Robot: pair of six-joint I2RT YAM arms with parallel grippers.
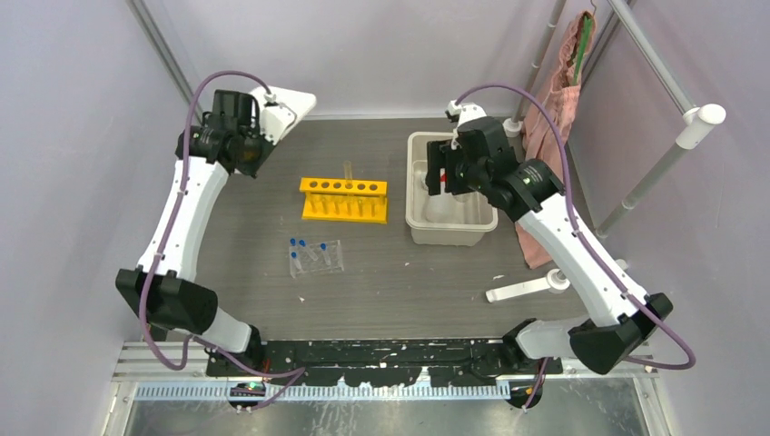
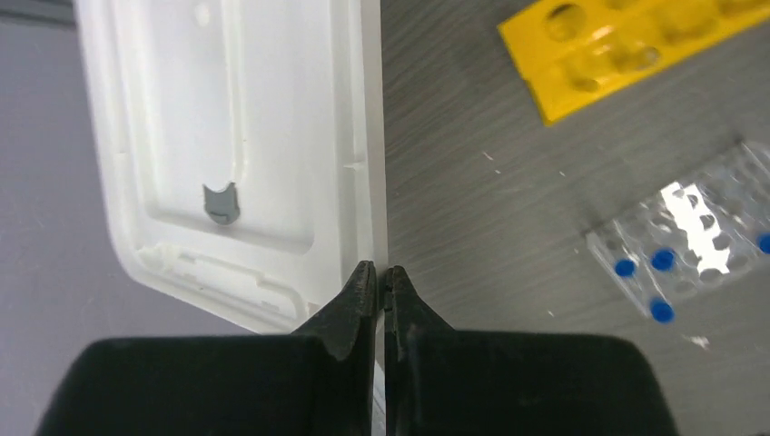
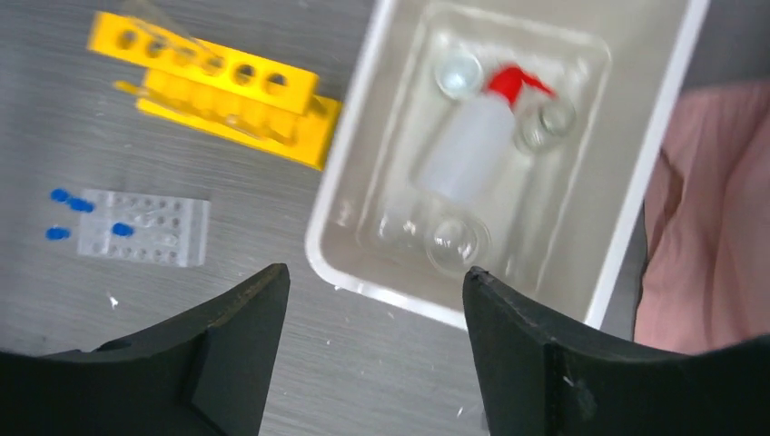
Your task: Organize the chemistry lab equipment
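Observation:
My left gripper (image 1: 266,124) is at the far left, shut on the rim of a white lid (image 2: 227,136), which also shows in the top view (image 1: 289,102). My right gripper (image 3: 374,282) is open and empty, held above the near rim of the white bin (image 3: 350,136). In the bin lie the white squeeze bottle with red spout (image 3: 463,150) and several small glass beakers (image 3: 459,241). The yellow rack (image 1: 345,200) stands mid-table with a clear tube (image 1: 349,171) in it. The clear tray (image 1: 316,257) holds blue-capped vials (image 3: 68,202). I cannot make out the tiny white cup.
A white pole stand (image 1: 527,289) lies on the table at the near right. A pink cloth (image 1: 554,118) hangs at the far right beside the bin. Metal frame bars run along the right side.

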